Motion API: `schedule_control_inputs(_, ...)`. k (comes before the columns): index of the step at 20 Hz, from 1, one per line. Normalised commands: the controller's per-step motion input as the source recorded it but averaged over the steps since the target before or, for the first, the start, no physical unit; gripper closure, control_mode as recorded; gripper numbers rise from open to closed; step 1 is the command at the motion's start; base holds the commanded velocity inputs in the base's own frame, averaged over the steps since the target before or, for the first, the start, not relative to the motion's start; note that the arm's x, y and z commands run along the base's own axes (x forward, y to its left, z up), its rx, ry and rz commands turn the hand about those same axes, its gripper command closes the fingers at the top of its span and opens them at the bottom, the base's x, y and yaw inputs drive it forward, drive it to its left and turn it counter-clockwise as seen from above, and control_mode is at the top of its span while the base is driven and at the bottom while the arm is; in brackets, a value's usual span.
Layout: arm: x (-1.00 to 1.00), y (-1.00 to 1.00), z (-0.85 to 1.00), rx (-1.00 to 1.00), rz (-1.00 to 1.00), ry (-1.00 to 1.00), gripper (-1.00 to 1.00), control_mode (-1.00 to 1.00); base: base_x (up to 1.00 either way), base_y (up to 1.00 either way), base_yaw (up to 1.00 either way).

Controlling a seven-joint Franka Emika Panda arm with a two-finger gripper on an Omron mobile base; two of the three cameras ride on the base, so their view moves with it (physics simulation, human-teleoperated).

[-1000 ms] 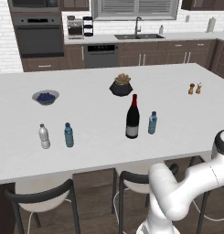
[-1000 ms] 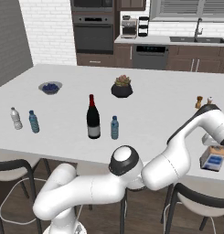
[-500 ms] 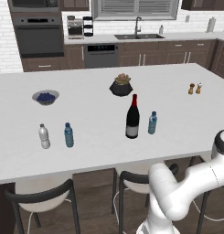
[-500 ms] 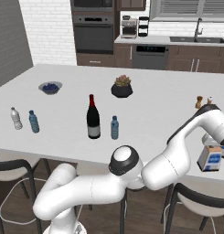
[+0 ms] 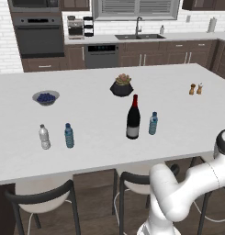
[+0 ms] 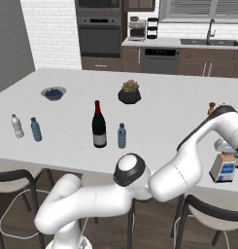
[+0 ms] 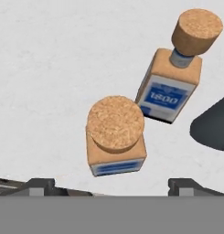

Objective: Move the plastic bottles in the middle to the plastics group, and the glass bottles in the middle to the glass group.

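Two small water bottles (image 5: 56,136) stand far left on my counter (image 5: 95,124), then the wine bottle (image 5: 133,118) with the blue plastic bottle (image 5: 153,123) just beside it mid-counter. Far right, my gripper (image 7: 111,185) hangs above two upright cork-topped square bottles (image 7: 115,135), fingers spread wide, clasping nothing.

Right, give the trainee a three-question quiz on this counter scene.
1. True or false: the gripper is shut on a squarish bottle.
2. How many cork-topped squarish bottles stand below the hand? A) one B) two C) three
3. Which bottle stands right beside the wine bottle mid-counter?

Key: 1. False, the jaws are open. 2. B, a second squarish bottle stands nearby. 3. The small water bottle.
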Motion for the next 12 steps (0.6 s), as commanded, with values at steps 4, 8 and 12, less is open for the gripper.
schedule_control_inputs(4,-0.52,0.69,0.59,-0.01,0.00,-0.03,-1.00,-1.00,0.00,0.00,0.00)
schedule_control_inputs(8,-0.35,0.89,0.50,-0.05,0.00,0.00,-1.00,-1.00,0.00,0.00,0.00)
schedule_control_inputs(12,-0.28,1.00,0.26,-0.08,0.00,0.01,-1.00,-1.00,0.00,0.00,0.00)
